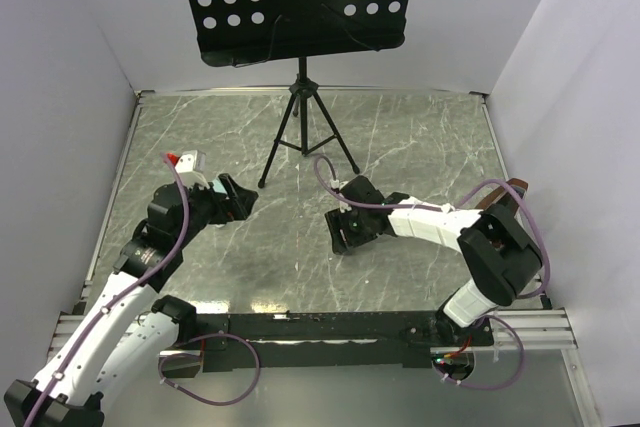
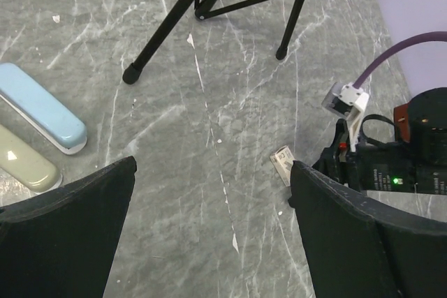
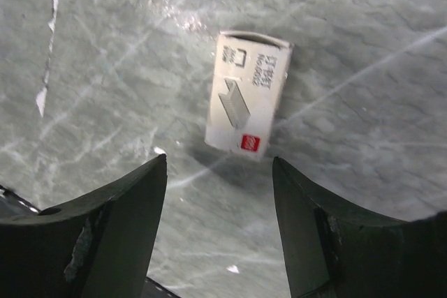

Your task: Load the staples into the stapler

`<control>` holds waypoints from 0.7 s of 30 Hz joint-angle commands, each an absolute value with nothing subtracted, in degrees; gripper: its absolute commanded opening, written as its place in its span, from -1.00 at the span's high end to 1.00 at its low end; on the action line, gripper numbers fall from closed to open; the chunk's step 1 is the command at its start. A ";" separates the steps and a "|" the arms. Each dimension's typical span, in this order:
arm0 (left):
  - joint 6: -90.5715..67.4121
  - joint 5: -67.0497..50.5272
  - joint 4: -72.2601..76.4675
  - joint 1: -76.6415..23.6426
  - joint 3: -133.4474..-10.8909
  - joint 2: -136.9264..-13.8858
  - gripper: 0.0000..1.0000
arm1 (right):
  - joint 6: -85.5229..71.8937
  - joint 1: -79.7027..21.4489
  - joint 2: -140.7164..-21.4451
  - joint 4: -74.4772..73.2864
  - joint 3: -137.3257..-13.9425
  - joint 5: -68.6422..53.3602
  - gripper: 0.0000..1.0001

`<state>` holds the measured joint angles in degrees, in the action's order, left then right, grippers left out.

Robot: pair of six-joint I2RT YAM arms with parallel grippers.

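Note:
The staples box (image 3: 248, 95), small, white, with a red mark, lies flat on the marble table just beyond my right gripper's fingertips. My right gripper (image 3: 219, 162) is open, with nothing between its fingers. From the left wrist, the same box (image 2: 282, 164) shows beside the right arm (image 2: 391, 165). A light blue stapler (image 2: 43, 108) and a pale green one (image 2: 24, 164) lie side by side at the left of that view. My left gripper (image 2: 213, 165) is wide open over bare table, apart from both staplers. In the top view, the left gripper (image 1: 238, 199) and right gripper (image 1: 345, 239) face each other.
A black music stand's tripod (image 1: 302, 137) stands at the table's middle rear, its feet (image 2: 130, 73) in the left wrist view. White walls close in the table on the left, right and back. A metal rail (image 1: 320, 327) runs along the near edge.

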<state>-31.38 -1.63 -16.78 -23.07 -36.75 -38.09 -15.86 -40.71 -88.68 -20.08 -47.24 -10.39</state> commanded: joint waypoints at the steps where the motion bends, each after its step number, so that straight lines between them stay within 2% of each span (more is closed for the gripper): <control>1: -32.34 -0.35 -14.50 -23.29 -36.83 -37.00 -0.93 | -19.86 -41.92 -91.14 -15.47 -48.69 -12.74 -0.39; 13: -32.69 -0.70 -14.68 -23.20 -36.21 -37.35 -0.93 | -20.83 -47.81 -98.43 -14.94 -58.09 -16.96 -0.40; 21: -34.01 -3.86 -13.80 -23.29 -36.04 -40.68 -0.93 | -14.68 -44.75 -92.47 -19.77 -59.07 -12.83 -0.36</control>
